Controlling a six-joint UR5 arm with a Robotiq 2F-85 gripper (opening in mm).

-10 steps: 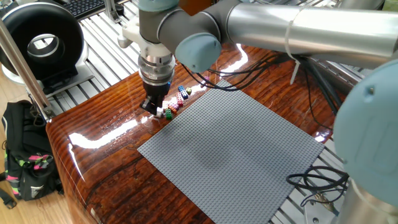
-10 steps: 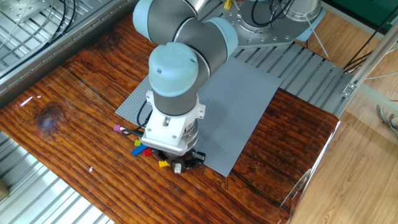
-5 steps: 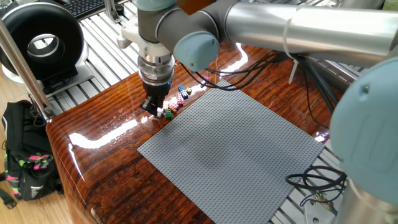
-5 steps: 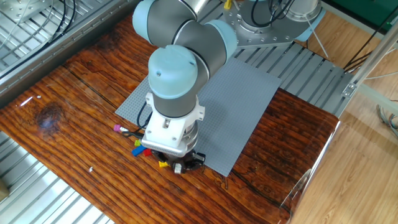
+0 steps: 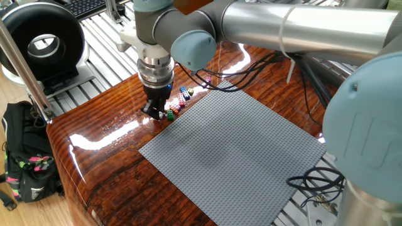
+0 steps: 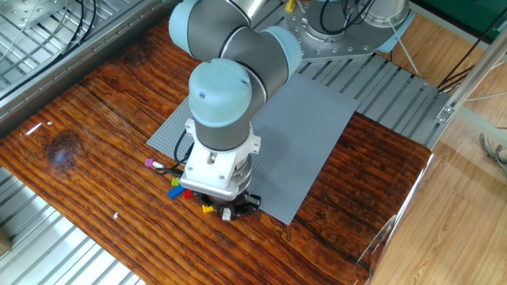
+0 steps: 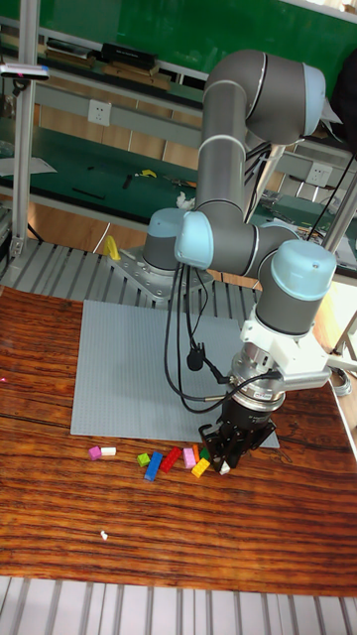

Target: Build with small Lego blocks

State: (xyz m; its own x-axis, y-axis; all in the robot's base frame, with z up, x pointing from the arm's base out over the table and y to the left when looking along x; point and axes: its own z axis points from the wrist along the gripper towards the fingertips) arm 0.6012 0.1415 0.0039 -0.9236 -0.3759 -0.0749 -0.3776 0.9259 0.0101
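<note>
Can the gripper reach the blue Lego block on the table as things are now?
Probably yes. The blue Lego block lies in the open on the table, uncovered, and the gripper is low at the same row of blocks.

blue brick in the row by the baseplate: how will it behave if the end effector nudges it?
The blue brick looks tiny and flat-lying, so probably light and stiff, sliding rather than rolling. The table is glossy, so it may skid or spin. Close neighbours like the red brick could get bumped.

A grey studded baseplate (image 5: 232,147) lies flat on the glossy wooden bench (image 5: 107,144). At nine o'clock off the bench, a black backpack (image 5: 25,160) sits.
</note>
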